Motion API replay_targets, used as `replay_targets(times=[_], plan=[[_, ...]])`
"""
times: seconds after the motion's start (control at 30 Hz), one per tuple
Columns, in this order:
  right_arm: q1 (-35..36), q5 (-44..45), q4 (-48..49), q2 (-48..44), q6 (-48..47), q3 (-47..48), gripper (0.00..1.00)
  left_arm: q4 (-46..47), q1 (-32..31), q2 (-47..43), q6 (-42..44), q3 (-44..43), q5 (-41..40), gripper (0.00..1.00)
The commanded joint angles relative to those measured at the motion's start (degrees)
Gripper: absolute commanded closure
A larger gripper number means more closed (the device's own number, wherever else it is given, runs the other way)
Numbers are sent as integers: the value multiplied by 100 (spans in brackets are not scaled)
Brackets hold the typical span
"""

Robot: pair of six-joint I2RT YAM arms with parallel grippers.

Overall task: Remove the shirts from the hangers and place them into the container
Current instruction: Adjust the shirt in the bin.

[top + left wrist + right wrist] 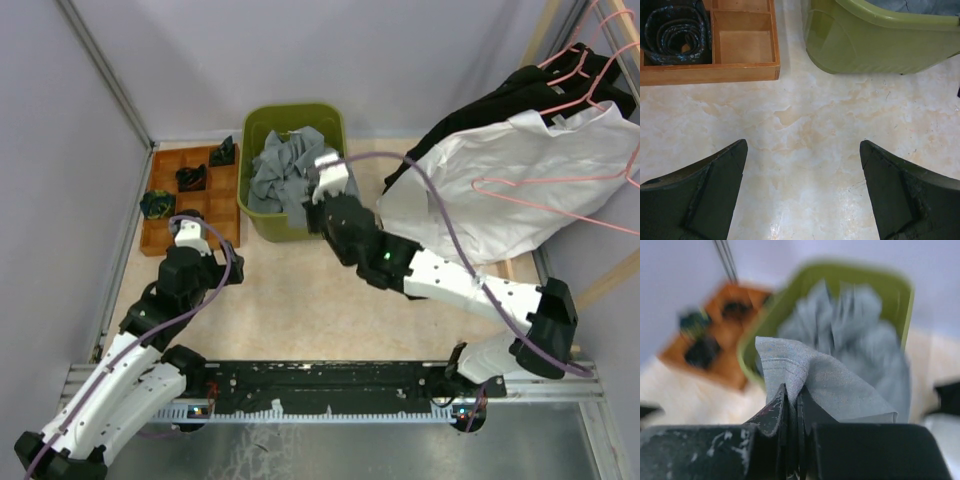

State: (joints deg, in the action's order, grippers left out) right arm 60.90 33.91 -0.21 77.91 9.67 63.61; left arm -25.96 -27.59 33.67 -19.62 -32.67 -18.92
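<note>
Grey shirt [830,380] looks limp, light cloth; my right jaws pinch its hem fold mid-frame, left jaws gape apart.

A cream marbled tabletop [300,290] [805,125] carries everything. Toward its far side an olive-green rectangular plastic tub [268,226] [865,45] stands flat on it. Just left of the tub, with a narrow strip of bare surface between them, lies a brown wooden compartment tray [172,160] [740,45]. At the right, the lower edge of a white cloth shirt [490,190] seems to rest on the surface, though contact is unclear.
</note>
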Motion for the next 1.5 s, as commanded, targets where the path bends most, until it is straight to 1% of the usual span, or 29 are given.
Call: replay_targets(times=[0.0,0.03,0.1,0.2,0.23,0.33,0.37,0.4,0.47,0.53,0.6,0.67,0.73,0.77,0.87,0.97,1.0,1.03,1.1,1.13,1.2,1.23,1.27,1.33,1.4,1.47], plan=[[-178,-345,704,438,-1470,1825,100,-15,12,-31,-24,-214,-72,1],[-244,-402,652,681,-1540,2291,100,-21,12,-35,-18,-213,-67,1],[-442,-804,219,1264,-1568,3344,100,-28,11,-51,-23,-219,-66,1],[-689,-1200,12,2279,-1575,4775,100,-32,16,-77,-27,-218,-64,1],[-758,-1405,-236,2669,-1536,5303,100,-30,12,-91,-29,-218,-74,1],[-912,-2192,-1504,3964,-1277,6982,100,-46,12,-121,-30,-223,-90,1],[-943,-2341,-1767,4255,-1162,7313,99,-57,12,-151,-39,-223,-103,1],[-982,-2462,-1913,4472,-1008,7421,99,-59,9,-173,-44,-223,-117,1],[-1056,-3052,-1946,4665,-854,7203,99,-57,6,-205,-48,-214,-159,1],[-1084,-3098,-1814,4626,-649,6710,99,-59,8,-233,-49,-208,-170,1],[-1101,-2876,-1473,4451,-552,6031,98,-41,8,-238,-44,-199,-161,1],[-1105,-2216,-1195,4351,-594,5487,95,-33,3,-218,-42,-204,-149,1],[-1149,-1464,-1533,4510,-741,5506,94,-15,3,-189,-21,-199,-111,1],[-1196,-1250,-1825,4639,-770,5623,93,-14,7,-167,-18,-204,-93,1],[-1373,-1297,-2558,4943,-520,5754,92,-13,10,-131,-14,-205,-63,1],[-1518,-1471,-2682,4984,-215,5265,90,-15,8,-117,-16,-207,-65,1],[-1554,-1537,-2715,5002,-189,5192,87,-15,8,-115,-15,-205,-68,1],[-1574,-1676,-2825,5051,-205,5231,81,-15,7,-115,-18,-204,-68,1],[-1582,-1893,-3247,5167,-308,5595,75,-6,8,-115,-15,-201,-49,1],[-1581,-1897,-3523,5205,-323,5889,72,1,8,-107,-9,-197,-32,1],[-1581,-1682,-3966,5164,-318,6423,60,7,8,-90,-6,-194,-11,1],[-1582,-1577,-4068,5082,-375,6612,57,3,2,-75,-1,-198,-7,1],[-1582,-1445,-4086,4955,-465,6710,54,-2,5,-60,-3,-204,-11,1],[-1579,-1067,-3929,4641,-630,6682,44,-6,3,-49,-7,-205,5,1],[-1588,-682,-3637,4338,-814,6417,38,-6,6,-53,-3,-205,1,1],[-1630,-418,-3318,4165,-894,6117,34,2,8,-54,-4,-205,2,1]])
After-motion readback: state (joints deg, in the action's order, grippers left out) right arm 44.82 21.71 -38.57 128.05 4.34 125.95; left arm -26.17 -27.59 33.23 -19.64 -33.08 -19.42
